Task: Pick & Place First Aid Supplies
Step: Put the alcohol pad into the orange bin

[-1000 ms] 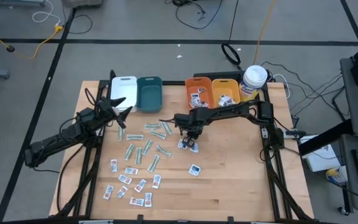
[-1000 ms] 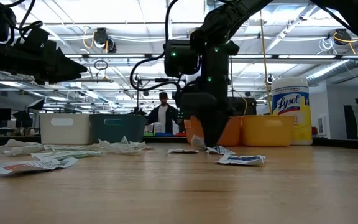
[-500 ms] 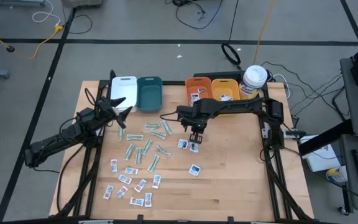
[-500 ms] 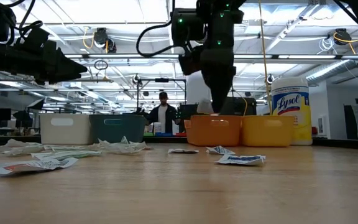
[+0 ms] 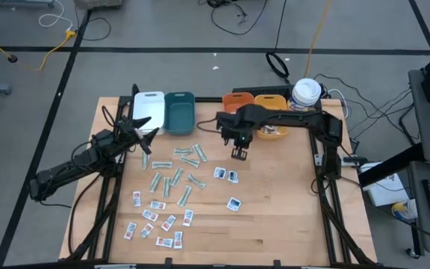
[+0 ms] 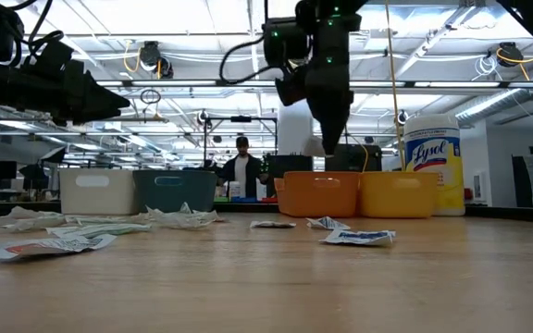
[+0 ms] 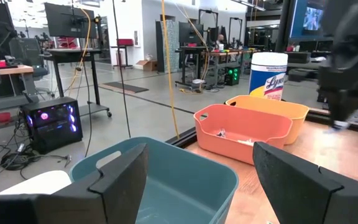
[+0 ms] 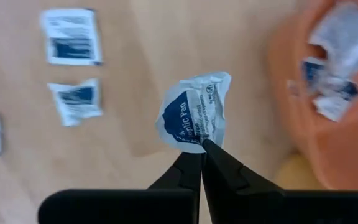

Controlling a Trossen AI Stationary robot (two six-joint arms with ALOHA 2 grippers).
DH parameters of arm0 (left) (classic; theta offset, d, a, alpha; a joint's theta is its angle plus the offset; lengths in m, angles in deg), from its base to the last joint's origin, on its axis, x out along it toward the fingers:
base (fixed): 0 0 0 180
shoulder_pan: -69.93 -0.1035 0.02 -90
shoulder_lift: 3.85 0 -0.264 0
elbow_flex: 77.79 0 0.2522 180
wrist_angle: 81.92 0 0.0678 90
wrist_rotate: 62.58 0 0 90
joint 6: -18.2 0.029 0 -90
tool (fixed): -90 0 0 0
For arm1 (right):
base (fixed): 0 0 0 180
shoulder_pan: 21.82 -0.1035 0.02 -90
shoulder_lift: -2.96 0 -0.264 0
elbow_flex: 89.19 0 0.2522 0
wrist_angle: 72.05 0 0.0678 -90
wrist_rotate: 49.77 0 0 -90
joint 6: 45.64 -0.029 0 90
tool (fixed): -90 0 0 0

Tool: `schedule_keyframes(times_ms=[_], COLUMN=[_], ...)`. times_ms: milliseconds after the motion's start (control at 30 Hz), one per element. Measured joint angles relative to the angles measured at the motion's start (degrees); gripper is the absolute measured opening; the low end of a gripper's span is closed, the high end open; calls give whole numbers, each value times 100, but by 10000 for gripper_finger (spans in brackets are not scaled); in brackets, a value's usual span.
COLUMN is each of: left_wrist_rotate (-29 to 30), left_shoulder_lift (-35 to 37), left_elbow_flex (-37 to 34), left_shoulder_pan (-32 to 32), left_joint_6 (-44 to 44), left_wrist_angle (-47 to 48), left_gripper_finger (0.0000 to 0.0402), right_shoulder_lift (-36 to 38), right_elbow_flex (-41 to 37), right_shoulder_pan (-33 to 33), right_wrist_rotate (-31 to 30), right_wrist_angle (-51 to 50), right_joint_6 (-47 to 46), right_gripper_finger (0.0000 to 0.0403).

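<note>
Wooden table [image 5: 275,217] on a grey floor, a workshop with ceiling lights beyond and a person [image 6: 241,172] standing far back. Left to right: left gripper [image 5: 142,128] with fingers spread beside white bin [image 5: 148,107] and teal bin [image 5: 179,110]; loose packets [image 5: 172,179] scattered mid-table; orange bin [image 5: 237,101], yellow bin [image 5: 271,99], canister [image 5: 305,96]. Right gripper [image 5: 240,150] pressed together on one crumpled packet [image 8: 193,111], lifted above the table just short of the orange bin, hanging roughly upright from the fingertips.
</note>
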Motion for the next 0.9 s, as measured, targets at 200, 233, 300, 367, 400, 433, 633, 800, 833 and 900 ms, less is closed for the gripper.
schedule_keyframes(times_ms=[200, 233, 300, 367, 400, 433, 633, 800, 833, 900], left_wrist_rotate=[0, 0, 0, 0, 0, 0, 0, 0, 0, 0], left_shoulder_lift=[-1, 0, 0, 0, -1, 0, 0, 0, 0, 0], left_elbow_flex=[0, 0, 0, 0, 0, 0, 0, 0, 0, 0], left_shoulder_pan=[0, 0, 0, 0, 0, 0, 0, 0, 0, 0], left_joint_6=[0, 0, 0, 0, 0, 0, 0, 0, 0, 0], left_wrist_angle=[0, 0, 0, 0, 0, 0, 0, 0, 0, 0], left_gripper_finger=[296, 296, 296, 296, 296, 296, 296, 296, 296, 296], right_shoulder_lift=[2, 2, 2, 2, 2, 2, 2, -181, -253, -365], right_elbow_flex=[0, 0, 0, 0, 0, 0, 0, 0, -1, -2], right_shoulder_pan=[507, 605, 789, 975, 1061, 1148, 1574, 1683, 1680, 1678], right_wrist_rotate=[-249, -255, -265, -268, -268, -268, -259, -248, -245, -245], right_wrist_angle=[21, 26, 50, 100, 129, 150, 394, 745, 802, 940], right_joint_6=[387, 451, 560, 637, 695, 743, 920, 1044, 1096, 1132], right_gripper_finger=[1, 1, 1, 1, 1, 1, 1, 1, 1, 1])
